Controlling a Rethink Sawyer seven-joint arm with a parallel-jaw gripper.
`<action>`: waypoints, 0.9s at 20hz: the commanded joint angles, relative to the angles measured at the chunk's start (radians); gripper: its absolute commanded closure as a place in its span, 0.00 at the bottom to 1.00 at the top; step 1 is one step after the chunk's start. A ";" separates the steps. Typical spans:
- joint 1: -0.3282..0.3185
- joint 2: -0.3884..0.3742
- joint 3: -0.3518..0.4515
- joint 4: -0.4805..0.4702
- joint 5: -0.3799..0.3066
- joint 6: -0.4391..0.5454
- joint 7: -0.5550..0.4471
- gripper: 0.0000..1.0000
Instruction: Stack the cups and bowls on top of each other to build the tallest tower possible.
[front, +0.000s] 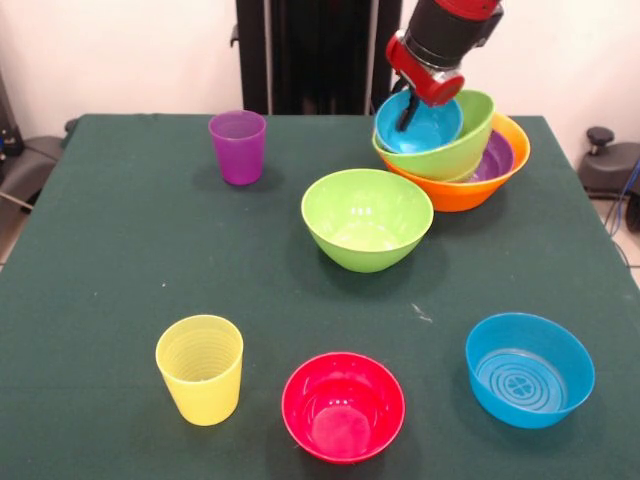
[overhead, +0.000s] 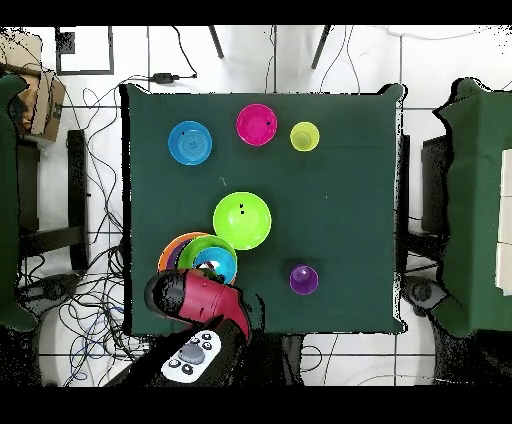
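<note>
Already a tower (front: 455, 150) of glossy plastic bowls stood near one corner of the table (front: 120, 250): a large orange bowl (front: 480, 185) at the base, a shallow purple one (front: 497, 158) inside it, then lime green (front: 462, 150), with a blue bowl (front: 420, 125) tilted on top. The gripper (front: 410, 112) reached into that blue bowl; whether it was grasping could not be told. Just beside the pile sat a round lime green bowl (front: 367, 217). A smooth translucent purple cup (front: 238, 146) stood along the same edge. Along the opposite edge stood a ribbed yellow cup (front: 200, 368), a pink-red bowl (front: 343, 405) and another blue bowl (front: 529, 368).
</note>
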 joint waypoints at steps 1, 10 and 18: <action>0.002 0.043 0.091 -0.089 0.044 -0.029 0.169 1.00; 0.036 -0.019 0.048 -0.120 0.044 0.111 0.182 1.00; 0.063 -0.096 0.004 -0.167 0.033 0.282 0.205 1.00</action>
